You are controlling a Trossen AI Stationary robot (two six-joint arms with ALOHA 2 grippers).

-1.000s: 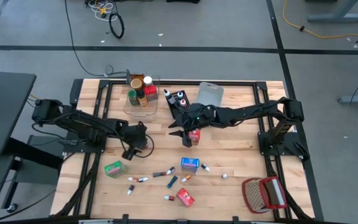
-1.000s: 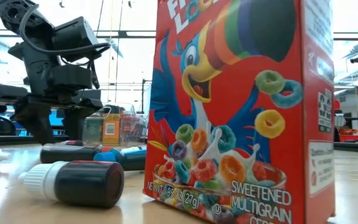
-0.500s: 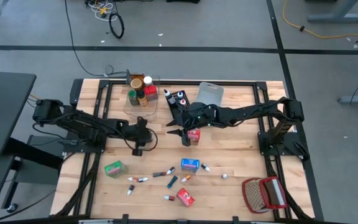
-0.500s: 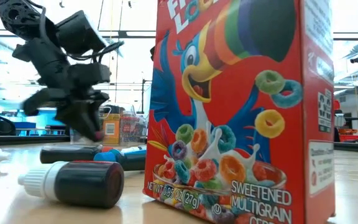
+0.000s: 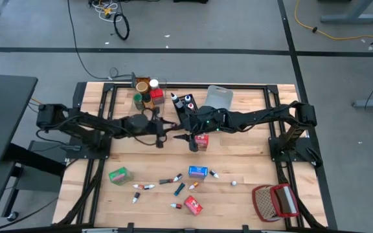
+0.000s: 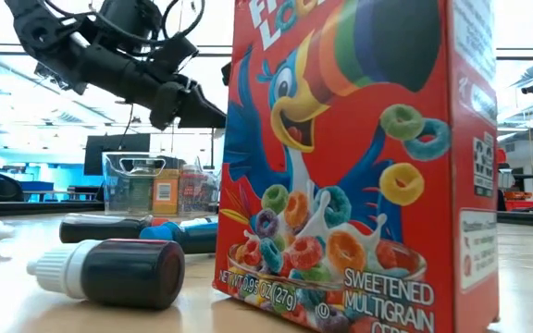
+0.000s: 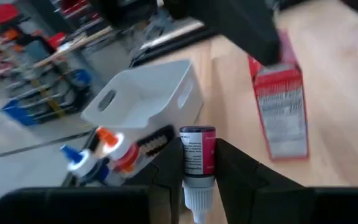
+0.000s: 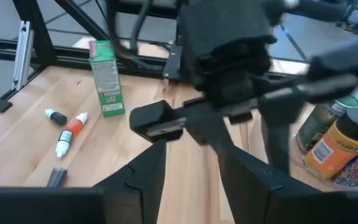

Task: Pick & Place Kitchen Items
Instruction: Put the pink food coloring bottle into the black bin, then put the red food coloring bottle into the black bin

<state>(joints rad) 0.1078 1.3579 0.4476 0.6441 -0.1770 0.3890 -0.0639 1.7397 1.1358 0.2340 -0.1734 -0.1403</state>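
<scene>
Your left gripper is clamped on a small dark food-colouring tube.
Your right gripper, fingers apart, hovers by the red box.

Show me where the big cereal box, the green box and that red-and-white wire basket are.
cereal box (image 6: pixel 359 157): low view, on the toucan picture on its front.
green box (image 5: pixel 118 175): high view, on its top face.
red-and-white wire basket (image 5: pixel 262 202): high view, on its red wire side.
</scene>
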